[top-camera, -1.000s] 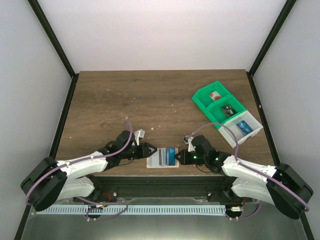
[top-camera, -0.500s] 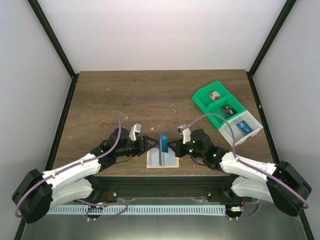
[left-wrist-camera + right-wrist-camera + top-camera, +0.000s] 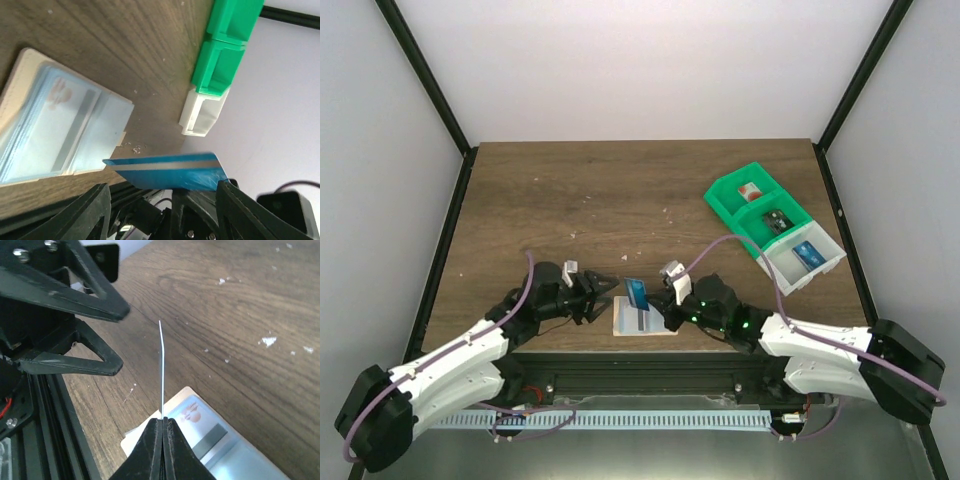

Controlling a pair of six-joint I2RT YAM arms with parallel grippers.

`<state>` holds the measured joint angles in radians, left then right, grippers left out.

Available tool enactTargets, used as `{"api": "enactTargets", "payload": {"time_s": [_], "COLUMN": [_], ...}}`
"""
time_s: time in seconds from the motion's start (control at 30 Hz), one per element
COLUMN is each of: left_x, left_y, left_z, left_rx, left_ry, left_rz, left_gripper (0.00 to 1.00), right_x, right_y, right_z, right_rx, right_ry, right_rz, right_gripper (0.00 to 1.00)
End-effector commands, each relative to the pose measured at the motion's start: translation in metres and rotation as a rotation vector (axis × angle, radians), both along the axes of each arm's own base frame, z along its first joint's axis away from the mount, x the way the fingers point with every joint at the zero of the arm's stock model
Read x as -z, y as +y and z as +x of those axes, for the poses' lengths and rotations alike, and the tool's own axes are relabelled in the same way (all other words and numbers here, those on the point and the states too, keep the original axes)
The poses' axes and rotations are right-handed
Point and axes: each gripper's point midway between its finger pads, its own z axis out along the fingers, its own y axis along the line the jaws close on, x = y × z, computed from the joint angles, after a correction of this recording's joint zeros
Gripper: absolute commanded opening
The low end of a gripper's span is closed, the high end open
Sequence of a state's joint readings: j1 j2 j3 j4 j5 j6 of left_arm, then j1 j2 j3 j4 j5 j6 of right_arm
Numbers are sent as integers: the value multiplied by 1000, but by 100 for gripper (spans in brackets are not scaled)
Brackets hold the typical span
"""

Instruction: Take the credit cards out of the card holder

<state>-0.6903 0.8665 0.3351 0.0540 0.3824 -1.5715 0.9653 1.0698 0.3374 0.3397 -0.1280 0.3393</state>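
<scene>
Card holder (image 3: 642,323) lies flat at the bottom centre of the top view, close to the near edge of the wooden table (image 3: 570,190), open side up. A pale card (image 3: 70,122) with a grey stripe sits in its blue-grey pocket.

Just above it in that view, my right gripper (image 3: 162,422) has its fingers pressed together on the lower edge of a blue card (image 3: 637,293) with a silver stripe. I hold this card up off the table, clear of the holder. In the right wrist view it stands edge-on as a thin bright line rising from my fingertips, with the holder at the lower right of the frame.

My left gripper (image 3: 605,293) sits just left of the blue card in the top view, near it but not touching. Its fingers stand apart with nothing between them, and in the left wrist view the blue card hangs across the gap ahead of them.

Farther back, at the right of the top view and well apart from both grippers, the green-and-white compartment tray (image 3: 225,55) rests on the table with small items in its sections.
</scene>
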Motion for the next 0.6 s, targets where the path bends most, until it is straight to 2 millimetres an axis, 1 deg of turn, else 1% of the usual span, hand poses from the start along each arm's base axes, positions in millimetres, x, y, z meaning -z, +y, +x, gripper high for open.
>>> {"api": "enactTargets", "payload": {"time_s": [0.0,0.1,0.2,0.4,0.47,0.57], "left_x": [1,-4,-11,-36,-39,-36], "left_y": [4,1,-3,-6,-6,-8], "left_z": [-6,-10,-16,-14,-12,-11], "left_rx": [-47,-26,2,6,1,4], "left_ry": [142,141,151,92,89,101], "left_rz": [-16,-54,-105,-195,-199,-193], "left_gripper": [59,59,62,64,64,62], "right_x": [-27,-31,-29,-21,-22,-23], "right_y": [8,9,10,15,19,24], "right_z": [3,3,3,-2,-4,-8], "right_rx": [-24,-30,-39,-57,-62,-68], "right_ry": [-239,-280,-301,-357,-368,-391], "right_rz": [-18,-29,-50,-115,-125,-136], "right_gripper": [0,0,1,1,1,1]}}
